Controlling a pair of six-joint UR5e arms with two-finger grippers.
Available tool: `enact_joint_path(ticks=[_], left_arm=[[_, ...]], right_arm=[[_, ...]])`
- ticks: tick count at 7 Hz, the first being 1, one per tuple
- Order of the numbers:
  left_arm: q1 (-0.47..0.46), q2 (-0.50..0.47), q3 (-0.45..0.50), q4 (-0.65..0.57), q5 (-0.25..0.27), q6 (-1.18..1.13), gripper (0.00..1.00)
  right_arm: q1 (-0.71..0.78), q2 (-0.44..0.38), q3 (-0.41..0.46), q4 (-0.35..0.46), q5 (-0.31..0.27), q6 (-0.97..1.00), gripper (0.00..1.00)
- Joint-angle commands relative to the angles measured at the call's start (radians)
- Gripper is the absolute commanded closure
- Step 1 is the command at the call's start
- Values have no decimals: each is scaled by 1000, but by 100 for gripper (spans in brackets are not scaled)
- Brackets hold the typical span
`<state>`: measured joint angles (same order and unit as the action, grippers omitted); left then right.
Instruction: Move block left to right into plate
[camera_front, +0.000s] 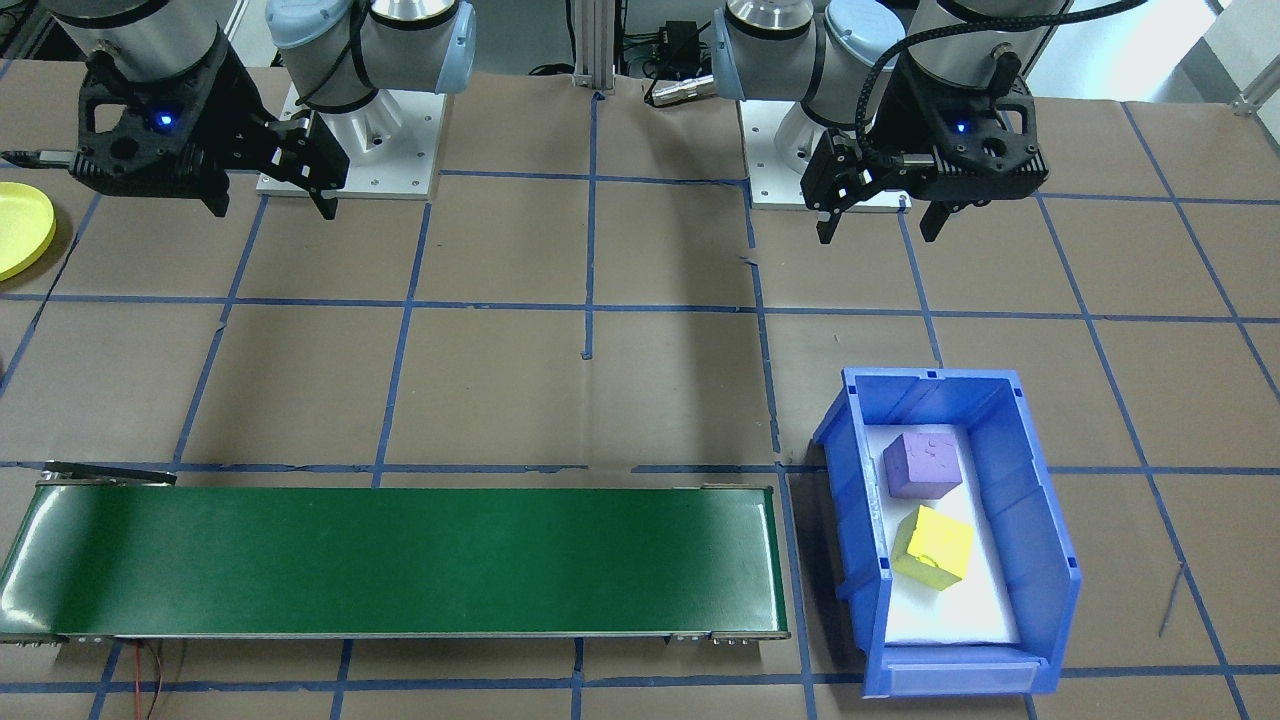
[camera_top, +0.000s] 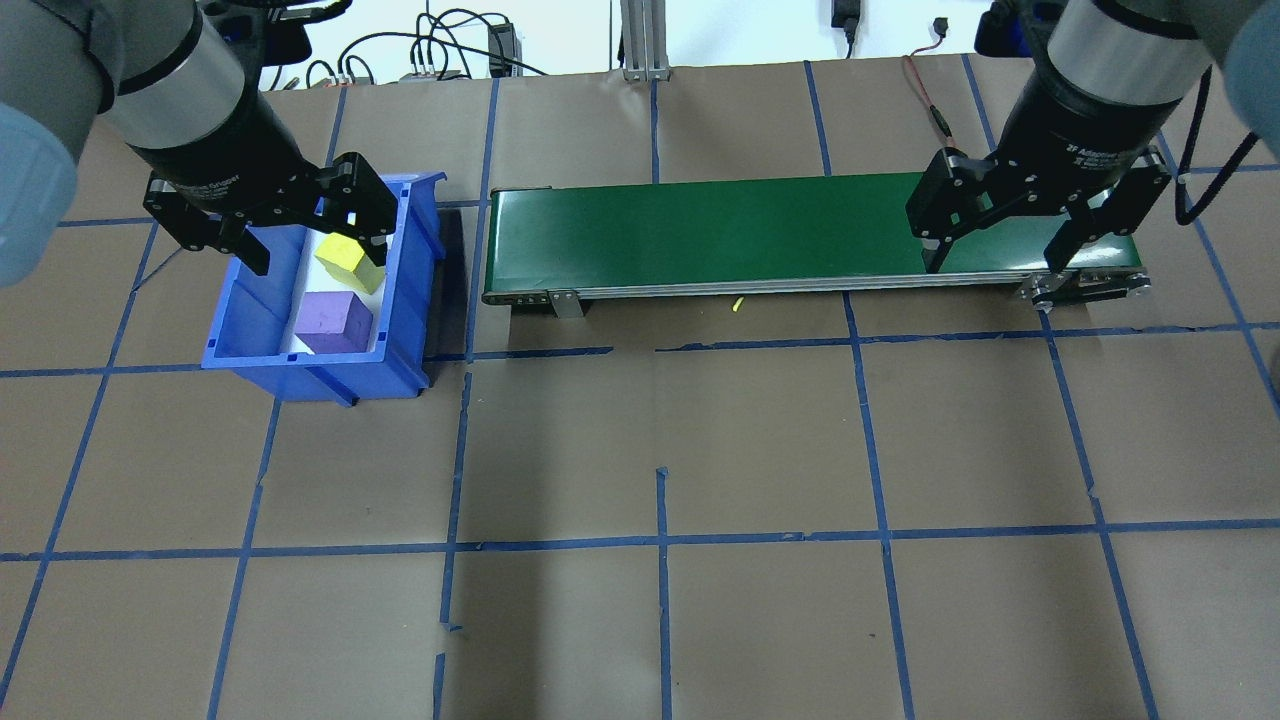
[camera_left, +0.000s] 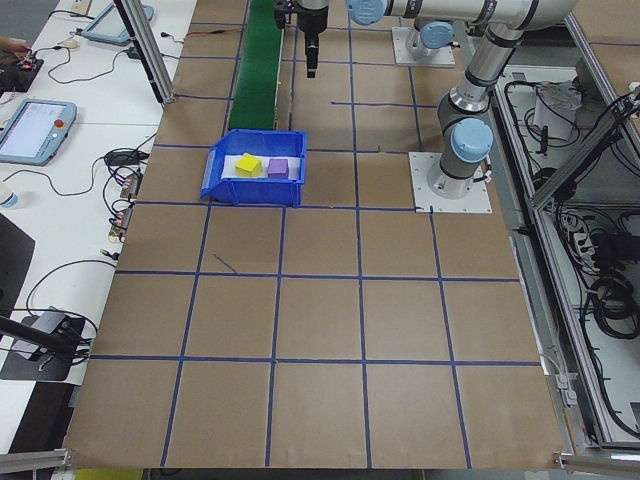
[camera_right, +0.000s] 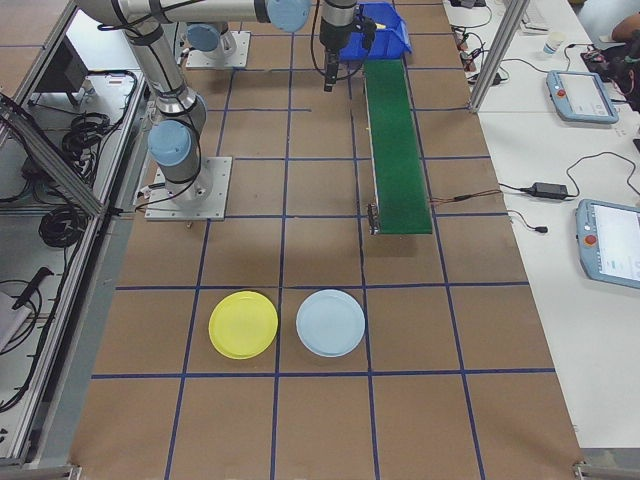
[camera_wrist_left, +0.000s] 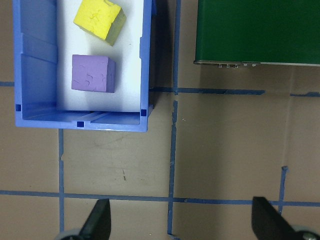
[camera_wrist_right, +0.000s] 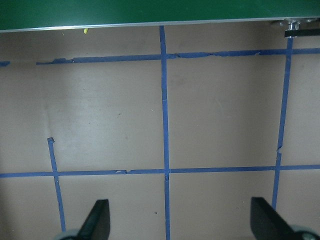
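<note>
bin (camera_front: 1040, 560): yellow block (camera_front: 934, 545), purple block (camera_front: 921, 464) close together
left gripper (camera_top: 305, 235): jaws wide, empty
right gripper (camera_top: 993, 235): jaws wide, empty
risk: jaws likely nudge the purple block or bin wall; yellow plate (camera_right: 243, 324) far

We read no lettering with certainty anywhere; small white print on the right gripper's (camera_top: 998, 258) black wrist collar (camera_top: 1090, 150) stays too blurred.

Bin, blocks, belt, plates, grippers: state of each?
Left gripper: open, empty.
Right gripper: open, empty.
Bin: upright, holds both blocks.
Purple block: flat in bin.
Yellow block: tilted in bin.
Belt: bare.
Yellow plate: empty.
Pale blue plate: empty.
</note>
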<state>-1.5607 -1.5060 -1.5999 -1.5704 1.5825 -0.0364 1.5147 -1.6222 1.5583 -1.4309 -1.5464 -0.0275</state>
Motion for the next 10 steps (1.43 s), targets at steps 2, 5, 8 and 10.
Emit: enact_joint_path(ticks=[2, 5, 8, 10], left_arm=[[-1, 6, -15, -2, 2, 3, 0], [22, 4, -20, -2, 65, 15, 0], [180, -217, 8, 172, 1, 221, 0], [194, -363, -1, 338, 1, 297, 0]], right_arm=[[1, 2, -7, -126, -8, 12, 0], [-2, 4, -12, -125, -4, 12, 0], [2, 4, 15, -134, -17, 11, 0], [89, 14, 29, -202, -20, 52, 0]])
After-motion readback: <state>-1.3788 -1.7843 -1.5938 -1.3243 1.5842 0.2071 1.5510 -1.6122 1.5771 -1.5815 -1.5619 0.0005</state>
